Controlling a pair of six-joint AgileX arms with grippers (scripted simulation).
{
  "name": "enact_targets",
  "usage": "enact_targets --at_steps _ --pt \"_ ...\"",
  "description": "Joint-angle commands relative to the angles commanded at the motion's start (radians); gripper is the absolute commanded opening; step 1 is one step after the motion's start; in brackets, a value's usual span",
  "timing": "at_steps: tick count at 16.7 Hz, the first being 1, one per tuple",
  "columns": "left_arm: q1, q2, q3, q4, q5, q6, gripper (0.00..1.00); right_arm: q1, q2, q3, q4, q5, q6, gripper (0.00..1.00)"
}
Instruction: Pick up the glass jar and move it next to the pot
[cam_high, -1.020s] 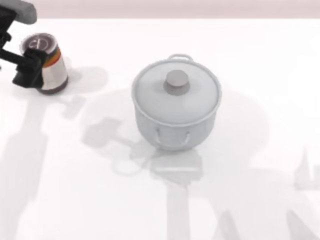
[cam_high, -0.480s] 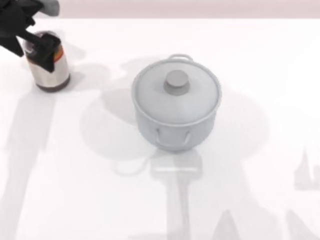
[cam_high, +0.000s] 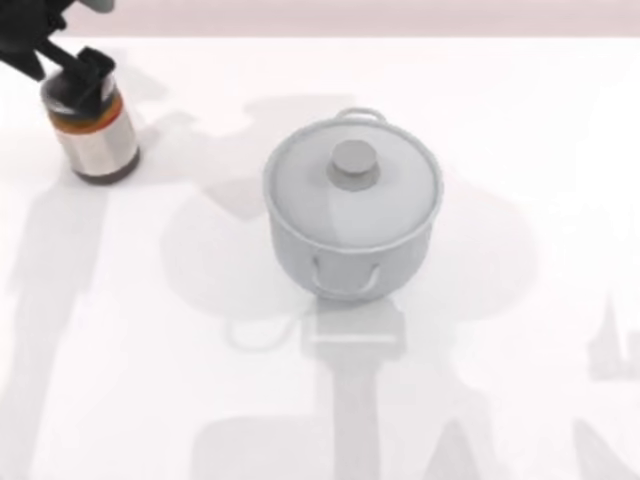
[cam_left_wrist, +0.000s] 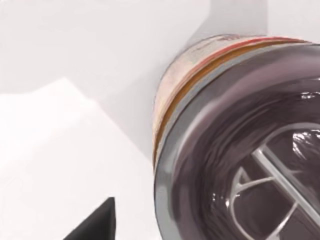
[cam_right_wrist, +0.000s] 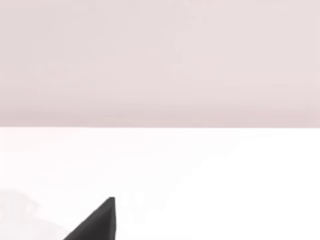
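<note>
- A white table seen from above. The glass jar (cam_high: 95, 135) stands upright near the far left corner, with a whitish label, an amber band and a dark lid.
- The pot (cam_high: 352, 212), large, pale grey and lidded, with a round knob, sits near the middle of the table, well apart from the jar.
- Your left gripper (cam_high: 70, 72) is over the top of the jar, dark fingers at the lid end. In the left wrist view the jar's lid fills most of the picture, its pale emblem plain to see, very close to the camera.
- Whether the fingers are clamped on the jar or only poised around it, you cannot tell from these views; only one dark finger corner (cam_left_wrist: 97, 225) shows in the wrist view, apart from the lid.
- Your right arm is out of the top view; its wrist camera shows only bare table, the far wall and a finger tip (cam_right_wrist: 97, 222).
- To do this step well, settle the fingers evenly on either side of the jar just below the lid before closing, so that it does not tip.
- Lift straight up first, then carry it right towards the pot.
- Set it down just beside the pot's wall, clear of the loop handles (cam_high: 347, 274), without nudging the pot.
</note>
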Motion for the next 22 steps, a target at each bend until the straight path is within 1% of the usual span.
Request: enact_targets --at_steps 5,13,17,22 --pt "-0.006 -0.003 -0.005 0.004 0.0 -0.002 1.0 0.0 0.0 0.0 0.0 0.0 0.0 1.0" --pt "-0.012 -0.022 -0.231 0.211 -0.002 -0.012 1.0 0.0 0.0 0.0 0.0 0.0 0.0 1.0" --pt "-0.012 -0.022 -0.239 0.219 -0.002 -0.012 1.0 0.0 0.0 0.0 0.0 0.0 0.0 1.0" --pt "-0.012 -0.022 -0.239 0.219 -0.002 -0.012 0.62 0.0 0.0 0.0 0.0 0.0 0.0 1.0"
